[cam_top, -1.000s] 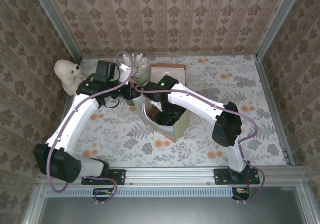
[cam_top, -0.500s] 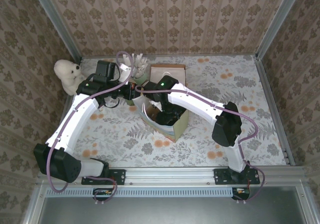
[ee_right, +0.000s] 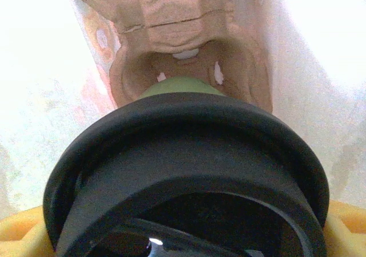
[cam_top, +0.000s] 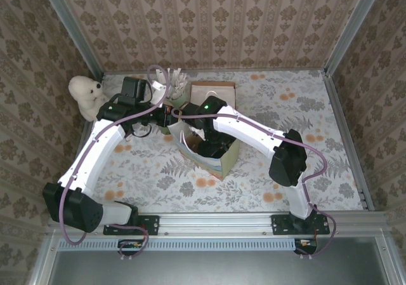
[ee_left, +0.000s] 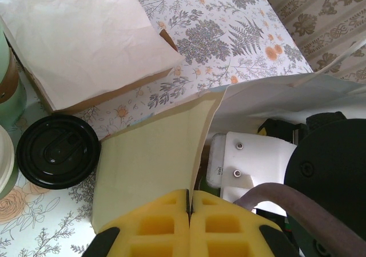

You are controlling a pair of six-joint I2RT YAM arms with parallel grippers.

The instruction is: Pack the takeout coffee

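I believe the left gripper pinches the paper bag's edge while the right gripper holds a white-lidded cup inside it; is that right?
Not quite: the lid is black, not white, as the right wrist view shows. The left gripper does pinch the paper bag at its edge, and the right gripper holds the cup inside it.

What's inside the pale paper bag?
The right end effector holding a dark green paper cup with a black round lid, a brown cardboard tray beneath. The pale paper bag's bottom is covered.
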